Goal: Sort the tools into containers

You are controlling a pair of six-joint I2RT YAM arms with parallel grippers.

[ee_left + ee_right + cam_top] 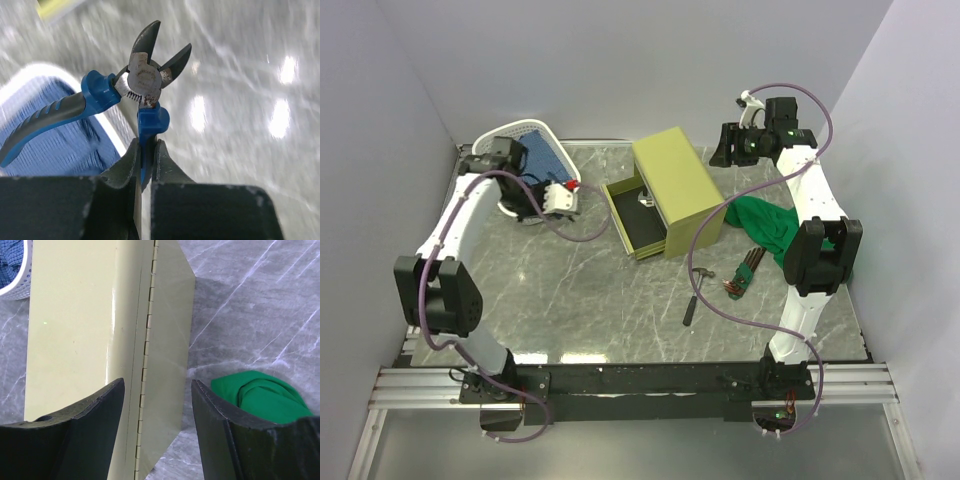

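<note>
Closest to the arm bases, a black-handled hammer and a hex key set lie loose on the grey marble table, not yet sorted, with a crumpled green cloth just beyond them. Further in stands the olive-green metal chest, one drawer pulled open on its left side. The left arm stretches far forward and leftward, elbow raised, wrist bent down at the white plastic lattice basket. Its left gripper is pinched tight on just one handle of the blue-handled pliers. The other handle splays out over the basket's rim and the blue cloth lying inside. That is what worries me. Held by a single handle, the tool could pivot about its joint or slide out of the pads. The cutting head also seems to hang over bare marble instead of the basket. Let go here, I'd guess it could strike the rim and tumble outside. At the far end, the right arm reaches up and over. Its right gripper stands wide apart and empty to the right of the chest.
</note>
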